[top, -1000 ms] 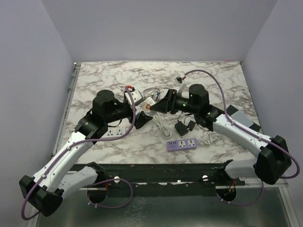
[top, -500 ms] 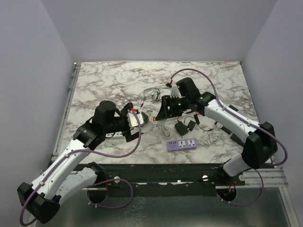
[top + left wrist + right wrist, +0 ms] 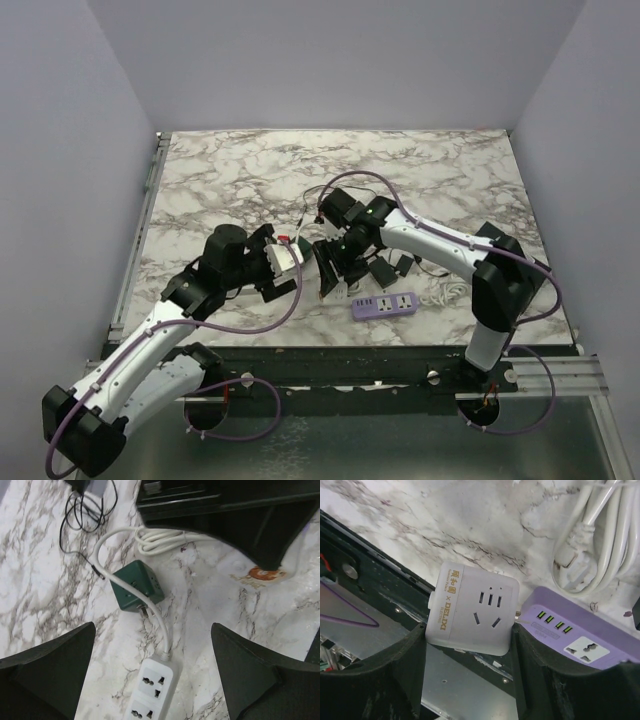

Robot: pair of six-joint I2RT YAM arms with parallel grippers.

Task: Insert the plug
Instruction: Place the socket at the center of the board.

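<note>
My right gripper [image 3: 469, 632] is shut on a white cube socket adapter [image 3: 472, 605] marked DELIXI and holds it just left of the purple power strip [image 3: 580, 640]. A metal pin shows between the cube and the strip. In the top view the right gripper [image 3: 333, 275] sits low, left of the purple strip [image 3: 385, 304]. My left gripper [image 3: 155, 680] is open over a white power strip [image 3: 150, 690], whose cable runs past a green cube adapter [image 3: 136, 586]. In the top view the left gripper [image 3: 280, 268] is at the white strip [image 3: 287, 256].
A coiled white cable [image 3: 600, 540] lies beyond the purple strip. Black adapters [image 3: 385, 270] and a loose white cord [image 3: 445, 292] lie to the right. Thin black wire [image 3: 80, 510] lies further back. The table's near edge and metal frame [image 3: 370, 595] are right by the right gripper.
My right arm has swung toward the near edge, bringing the white cube down beside the purple strip. My left gripper has shifted slightly toward the near edge.
</note>
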